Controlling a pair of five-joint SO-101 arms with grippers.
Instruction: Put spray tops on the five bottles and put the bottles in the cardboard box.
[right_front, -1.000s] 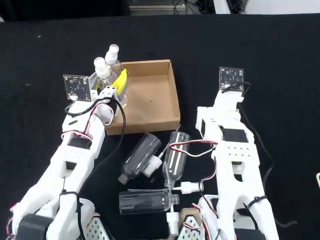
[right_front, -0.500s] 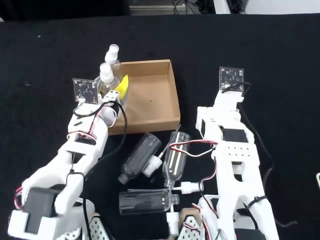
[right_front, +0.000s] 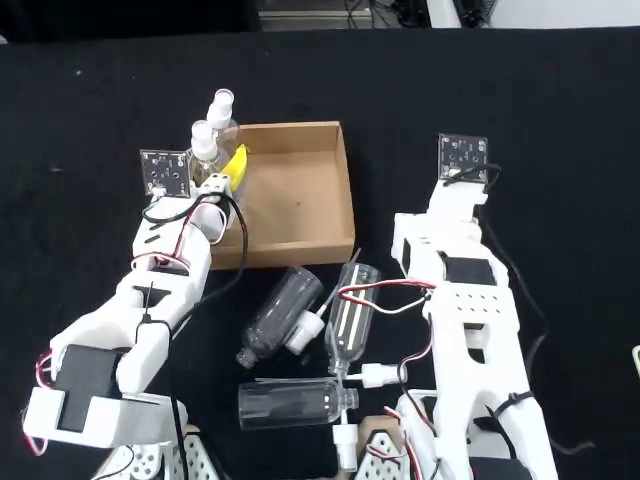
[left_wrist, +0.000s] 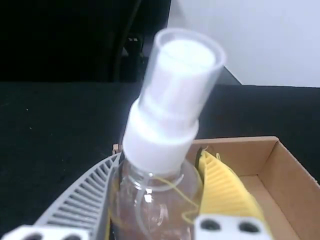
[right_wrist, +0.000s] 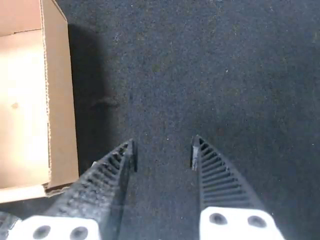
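The left jaws grip a capped bottle (left_wrist: 162, 125) at the cardboard box (right_front: 300, 200) edge. The right jaws gape over open surface (right_wrist: 210, 65).

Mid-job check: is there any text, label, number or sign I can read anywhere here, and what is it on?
None can be read.
The brown cardboard box is plain.
No labels show on the clear plastic bottles.
Any marks on the small square camera boards are too small to read.
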